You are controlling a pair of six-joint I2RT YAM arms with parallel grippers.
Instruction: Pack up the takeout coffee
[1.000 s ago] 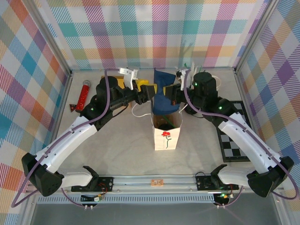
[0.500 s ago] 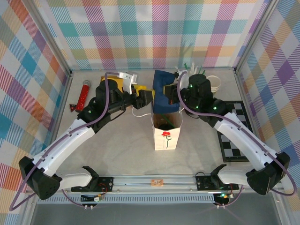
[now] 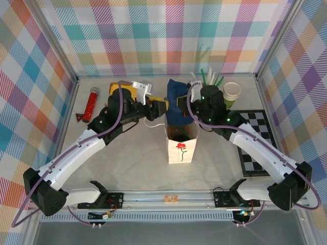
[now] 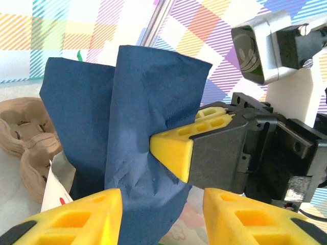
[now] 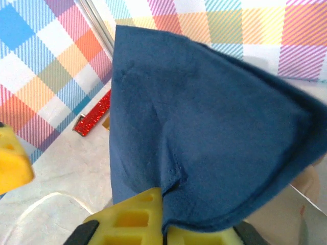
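A dark blue napkin hangs over the open top of the white paper bag with a red flower print. My right gripper is shut on the napkin's lower edge. My left gripper is open just left of it, and the napkin's hanging corner sits between its yellow fingers. From the top, the left gripper and right gripper meet at the napkin above the bag. The takeout coffee is hidden from view.
A stack of green-and-cream cups and green straws stand at the back right. A checkerboard mat lies right. A red glitter tube lies back left, with a brown pulp cup carrier behind the bag.
The right arm has lowered a little and uncovered the cup stack, still holding the napkin over the bag. The left gripper's fingers have drawn closer together around the napkin's corner.
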